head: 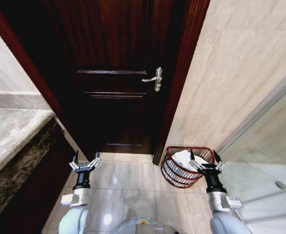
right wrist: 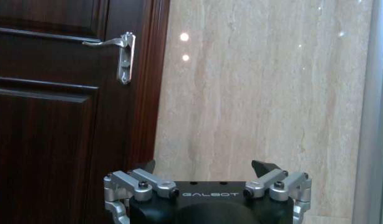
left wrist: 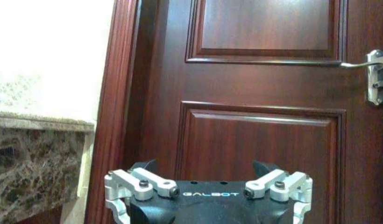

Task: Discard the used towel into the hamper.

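The hamper [head: 174, 176], a small reddish-brown wire basket, stands on the floor by the door frame at the right. A white towel [head: 183, 157] lies inside it. My right gripper [head: 204, 156] is raised in front of the hamper's right side, open and holding nothing; the right wrist view shows the same gripper [right wrist: 205, 164] pointing at the tiled wall. To the left, my left gripper [head: 86, 158] is held up at about the same height, open and holding nothing. In the left wrist view, that gripper [left wrist: 205, 166] faces the door.
A dark wooden door [head: 113, 97] with a silver handle [head: 155, 79] is straight ahead. A marble counter [head: 11, 136] runs along the left. A beige tiled wall [head: 231, 73] and a glass partition [head: 270, 161] close the right. Tiled floor [head: 128, 180] lies between the arms.
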Robot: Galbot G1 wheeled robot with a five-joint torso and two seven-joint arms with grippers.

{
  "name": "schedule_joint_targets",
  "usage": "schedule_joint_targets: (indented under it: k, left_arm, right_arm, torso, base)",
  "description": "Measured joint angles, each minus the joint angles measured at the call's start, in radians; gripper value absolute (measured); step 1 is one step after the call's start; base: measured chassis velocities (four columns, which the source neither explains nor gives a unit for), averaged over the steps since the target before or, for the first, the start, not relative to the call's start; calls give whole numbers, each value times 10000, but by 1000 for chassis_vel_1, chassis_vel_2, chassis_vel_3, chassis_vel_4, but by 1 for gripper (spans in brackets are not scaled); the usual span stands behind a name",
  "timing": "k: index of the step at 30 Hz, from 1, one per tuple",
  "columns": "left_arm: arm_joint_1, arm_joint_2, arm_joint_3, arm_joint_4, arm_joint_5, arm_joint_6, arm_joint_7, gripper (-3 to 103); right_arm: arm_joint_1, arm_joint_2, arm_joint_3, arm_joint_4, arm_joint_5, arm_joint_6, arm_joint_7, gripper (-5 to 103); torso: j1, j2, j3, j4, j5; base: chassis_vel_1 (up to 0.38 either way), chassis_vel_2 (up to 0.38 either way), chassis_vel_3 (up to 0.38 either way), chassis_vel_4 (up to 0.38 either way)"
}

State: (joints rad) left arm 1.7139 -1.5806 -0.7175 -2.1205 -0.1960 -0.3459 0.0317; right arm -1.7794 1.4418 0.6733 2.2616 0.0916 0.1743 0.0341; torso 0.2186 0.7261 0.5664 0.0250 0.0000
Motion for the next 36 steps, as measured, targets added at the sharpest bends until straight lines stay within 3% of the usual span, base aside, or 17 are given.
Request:
schedule_joint_targets:
  k: [36]
  left_arm:
    - [75, -59, -9, -102, 179, 31, -56, 100]
  right_arm:
    - [55, -93, -7, -89, -10, 84, -74, 100]
  torso:
    - [660, 1511, 849, 0, 0]
  base:
    - [0, 0, 0, 0]
